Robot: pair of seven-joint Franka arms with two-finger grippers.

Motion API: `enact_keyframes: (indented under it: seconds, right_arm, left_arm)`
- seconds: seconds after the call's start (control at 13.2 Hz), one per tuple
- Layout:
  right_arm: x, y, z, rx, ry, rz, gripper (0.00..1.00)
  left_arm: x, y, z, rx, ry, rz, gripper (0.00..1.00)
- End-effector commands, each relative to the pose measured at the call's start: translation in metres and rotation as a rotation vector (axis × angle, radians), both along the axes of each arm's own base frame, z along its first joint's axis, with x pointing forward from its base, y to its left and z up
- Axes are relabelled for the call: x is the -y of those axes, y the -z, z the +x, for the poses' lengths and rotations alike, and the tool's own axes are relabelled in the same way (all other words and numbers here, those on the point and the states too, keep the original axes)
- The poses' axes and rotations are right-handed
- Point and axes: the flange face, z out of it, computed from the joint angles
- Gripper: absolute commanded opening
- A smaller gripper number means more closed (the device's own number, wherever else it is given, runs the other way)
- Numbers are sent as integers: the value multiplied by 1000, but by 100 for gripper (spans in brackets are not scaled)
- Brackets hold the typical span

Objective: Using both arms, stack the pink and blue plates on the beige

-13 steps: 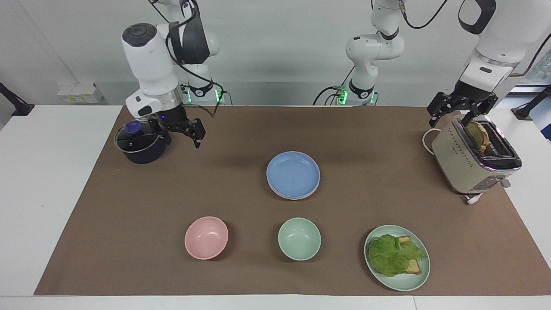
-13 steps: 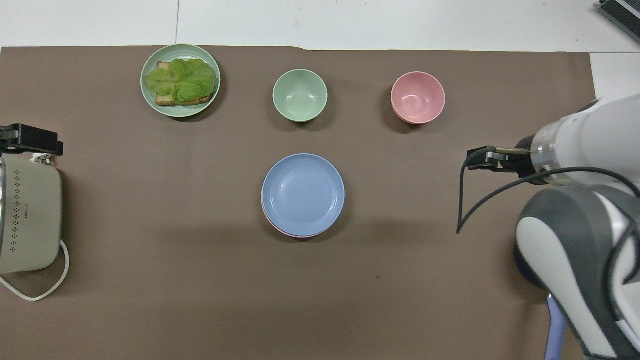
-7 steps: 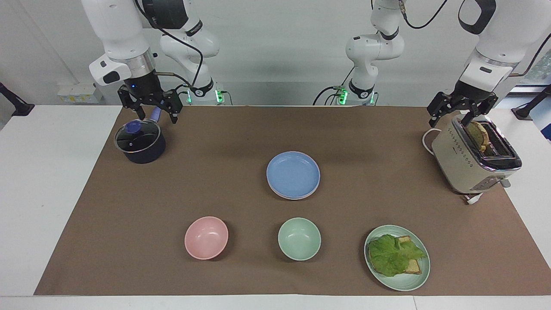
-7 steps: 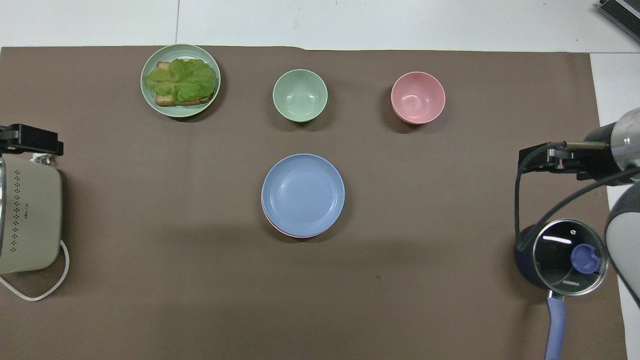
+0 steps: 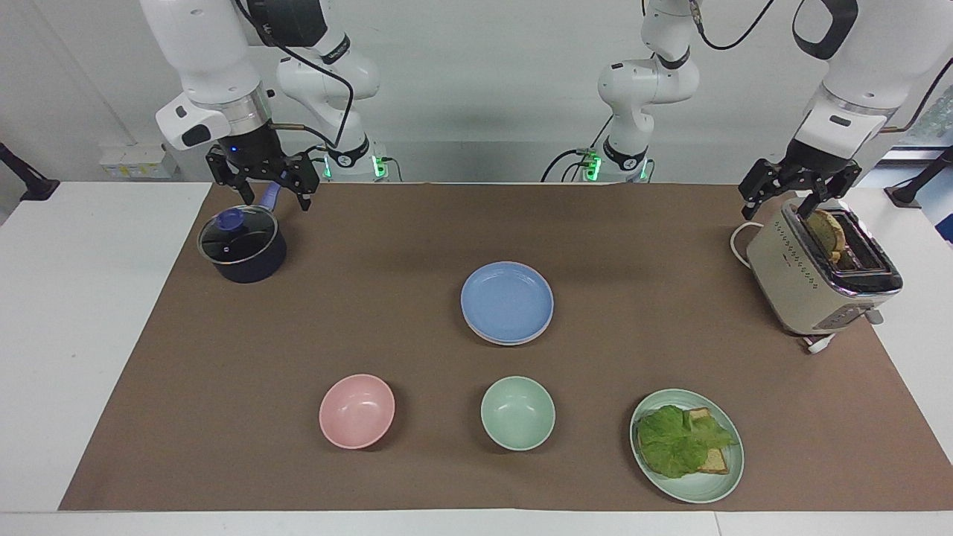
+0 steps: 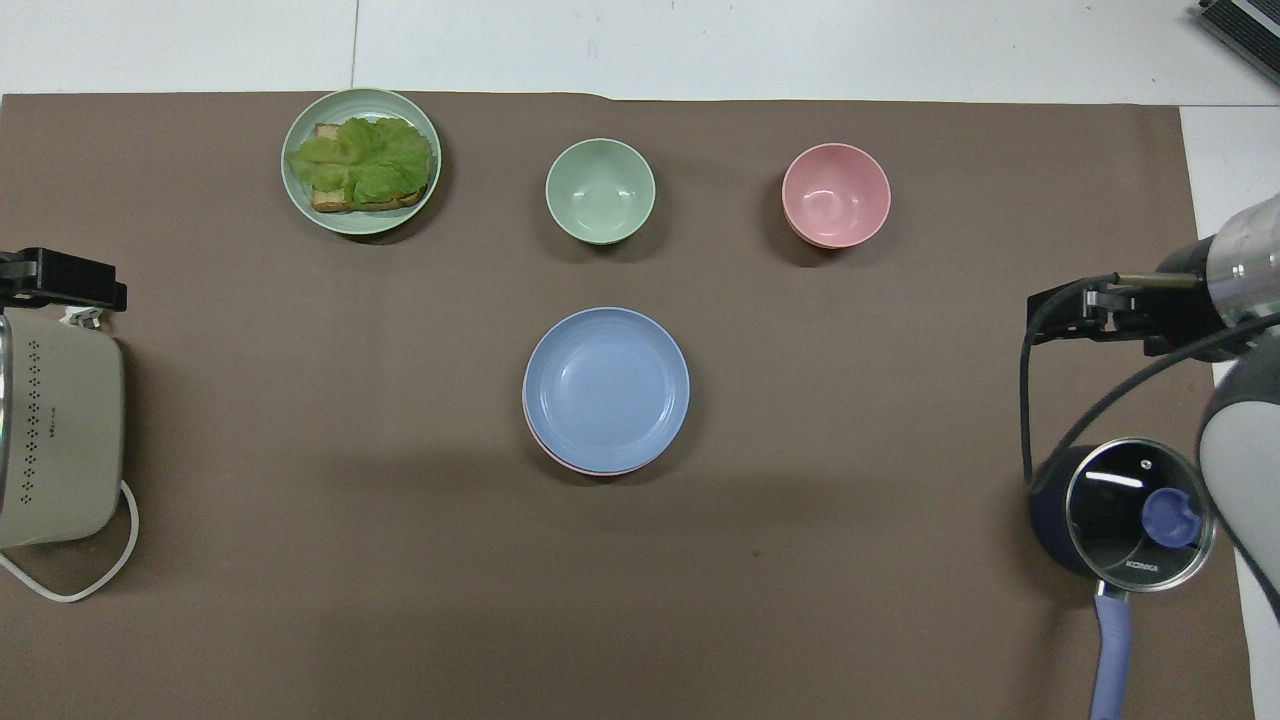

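Note:
The blue plate lies mid-table on top of a stack. Under it only a thin rim of the pink plate shows. The beige plate is hidden. My right gripper hangs open and empty over the table beside a pot at the right arm's end. My left gripper hangs open over the toaster at the left arm's end, far from the plates.
A dark pot with a glass lid and a toaster holding toast stand at the table's two ends. Farther from the robots are a pink bowl, a green bowl and a green plate with toast and lettuce.
My right gripper has risen from beside the pot and moved slightly outward; in the last half second it barely moved. The left arm and the plates have not moved.

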Motion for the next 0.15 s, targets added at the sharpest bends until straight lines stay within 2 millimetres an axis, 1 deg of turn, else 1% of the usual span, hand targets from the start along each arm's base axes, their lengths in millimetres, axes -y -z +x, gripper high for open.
enact_keyframes:
  seconds: [0.0, 0.08]
  right_arm:
    - [3, -3, 2, -10, -68, 0, 100]
    - [3, -3, 1, -10, -72, 0, 100]
  left_arm:
    - [-2, -1, -3, -10, -2, 15, 100]
    - [-2, -1, -3, -8, -2, 15, 100]
